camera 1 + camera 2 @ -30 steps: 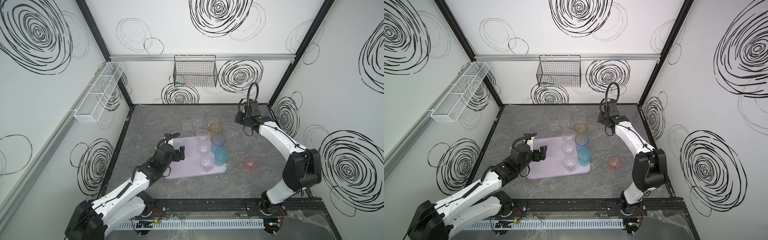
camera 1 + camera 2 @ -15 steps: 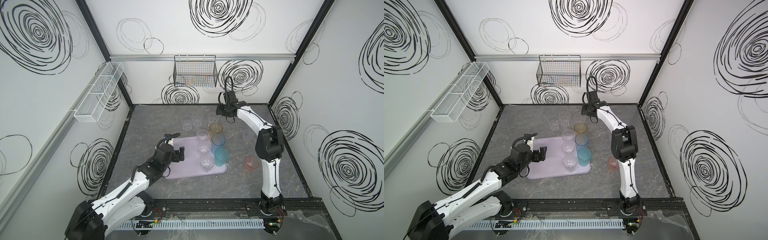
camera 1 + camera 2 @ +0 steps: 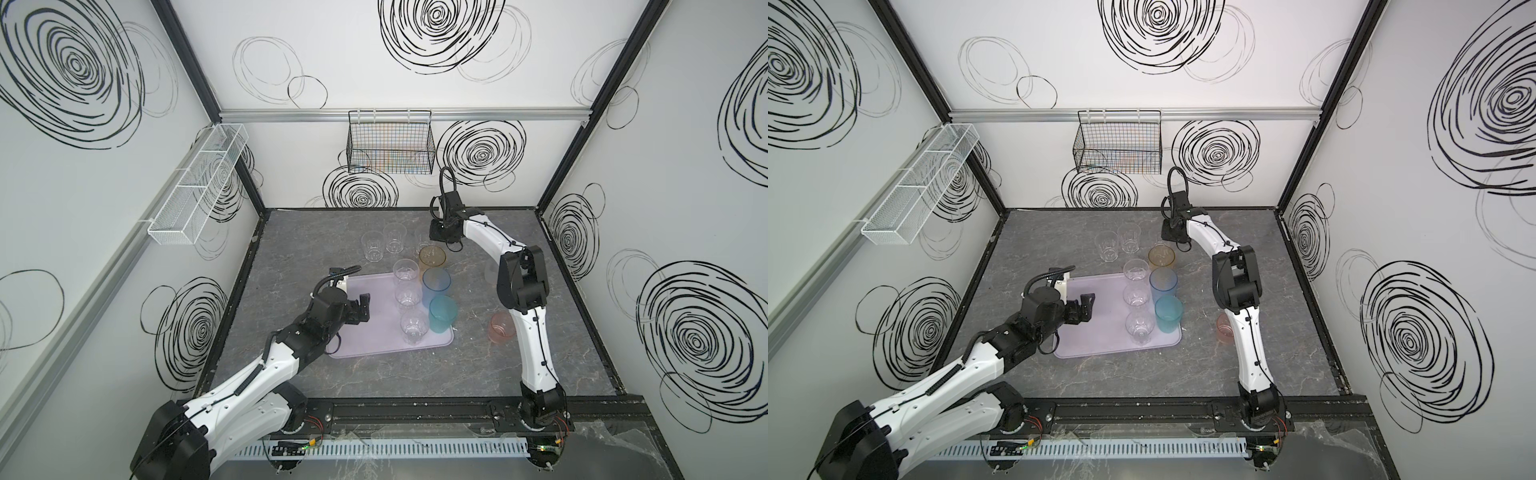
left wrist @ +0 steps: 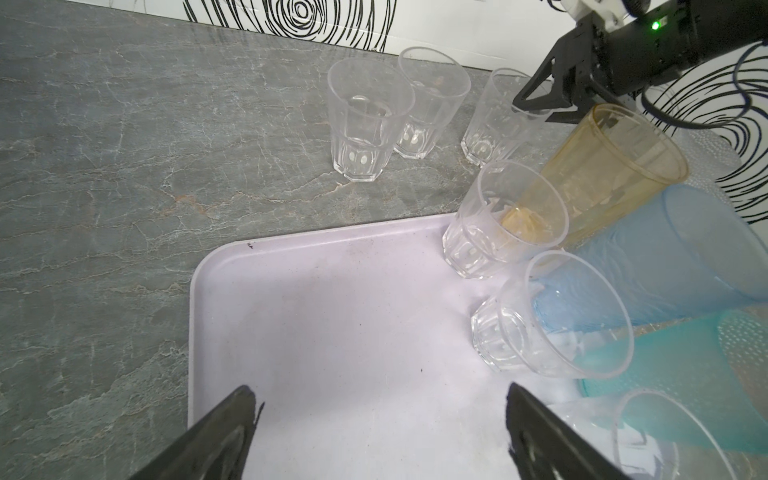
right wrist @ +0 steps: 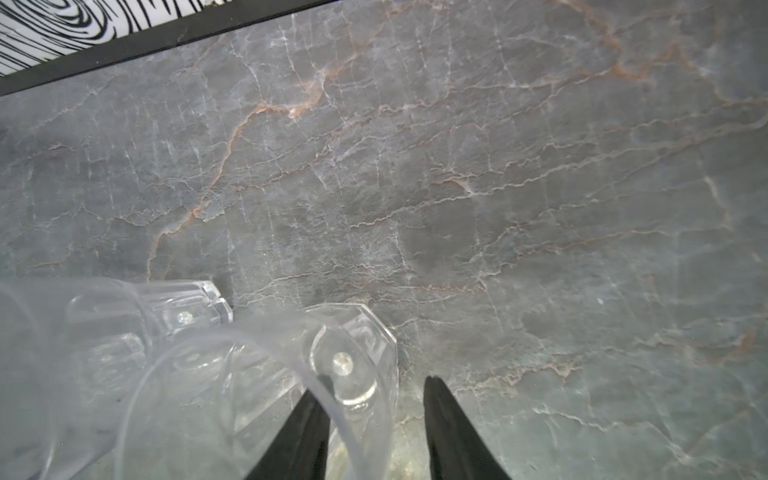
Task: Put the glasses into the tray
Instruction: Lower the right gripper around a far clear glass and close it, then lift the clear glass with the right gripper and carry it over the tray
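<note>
Glasses [image 3: 407, 297] stand along the right side of the tray [image 3: 382, 336] at frame centre, with others on the table [image 3: 311, 232] behind it. Left gripper [image 3: 360, 309] hangs wide open over the tray's bare left part. Right gripper [image 5: 372, 380], upper centre in both top views, is narrowed astride a clear glass [image 5: 353, 365] rim, with a gap at the outer finger.

Tray [image 3: 376, 337] in the middle of the table [image 3: 311, 245]: on its right half, a front-to-back column of three short glasses [image 3: 407, 297] with two tall glasses [image 3: 436, 280] just to their right. A third tall glass [image 3: 432, 257] stands at the tray's far right corner — behind the tray, a pair of short glasses [image 3: 372, 246] side by side, a further short glass [image 4: 490, 124] to their right. One short glass [image 3: 500, 328] sits apart, right of the tray.
</note>
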